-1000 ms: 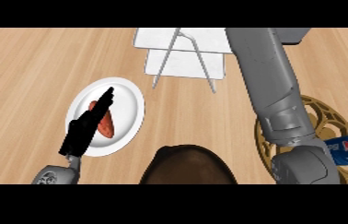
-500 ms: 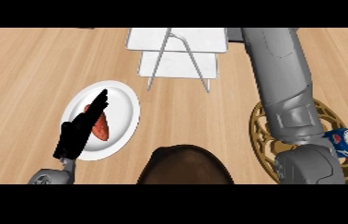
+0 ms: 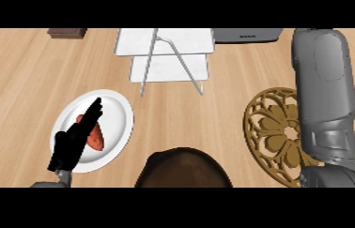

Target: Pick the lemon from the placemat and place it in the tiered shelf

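The tiered shelf [image 3: 166,53], white with a thin wire frame, stands at the far middle of the counter. A round gold openwork placemat [image 3: 273,128] lies at the right, partly under my right forearm [image 3: 320,95]. No lemon shows on the placemat or anywhere else. That grey forearm runs straight up the right side and leaves the picture at the top, so the right hand is out of sight. My left hand [image 3: 73,140] rests at the lower left with straight fingers, over a white plate [image 3: 118,114].
On the white plate lies a reddish-orange food item [image 3: 97,138], partly behind the left hand. A grey appliance [image 3: 246,34] sits behind the shelf, a small brown block [image 3: 67,33] at the far left. A dark brown rounded shape [image 3: 181,168] fills the bottom middle.
My right forearm has swung from a lean over the shelf's right side to upright along the right edge, uncovering more of the placemat. The left hand stays over the plate.
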Controlling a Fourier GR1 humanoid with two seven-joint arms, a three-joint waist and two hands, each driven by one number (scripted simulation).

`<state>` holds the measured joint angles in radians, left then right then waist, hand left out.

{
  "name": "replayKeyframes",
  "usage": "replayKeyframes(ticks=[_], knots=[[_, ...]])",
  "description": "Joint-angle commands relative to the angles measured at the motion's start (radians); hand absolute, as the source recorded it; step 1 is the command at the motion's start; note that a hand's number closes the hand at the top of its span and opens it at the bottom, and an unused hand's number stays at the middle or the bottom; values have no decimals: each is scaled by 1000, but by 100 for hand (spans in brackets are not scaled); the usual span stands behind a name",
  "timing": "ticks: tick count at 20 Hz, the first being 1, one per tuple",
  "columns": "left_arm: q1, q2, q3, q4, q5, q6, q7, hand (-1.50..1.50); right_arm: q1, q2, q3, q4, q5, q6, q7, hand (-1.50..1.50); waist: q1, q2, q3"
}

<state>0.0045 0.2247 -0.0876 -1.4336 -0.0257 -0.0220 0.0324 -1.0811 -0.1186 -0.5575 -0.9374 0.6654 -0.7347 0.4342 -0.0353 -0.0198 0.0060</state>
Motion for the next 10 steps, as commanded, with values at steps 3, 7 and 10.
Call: replayKeyframes(ticks=[3, 7, 10], knots=[[63, 17, 29, 60, 9, -11, -18, 0, 215, -35, 53, -333, -39, 215, 90, -150, -37, -7, -7], [63, -17, -6, 45, -34, 26, -8, 0, 407, -48, 69, -567, -102, 341, 100, -150, -23, 2, -7], [17, -11, -3, 59, -16, -11, 7, 0, 486, -119, 48, -695, -162, 451, 146, -150, -5, 11, -6]])
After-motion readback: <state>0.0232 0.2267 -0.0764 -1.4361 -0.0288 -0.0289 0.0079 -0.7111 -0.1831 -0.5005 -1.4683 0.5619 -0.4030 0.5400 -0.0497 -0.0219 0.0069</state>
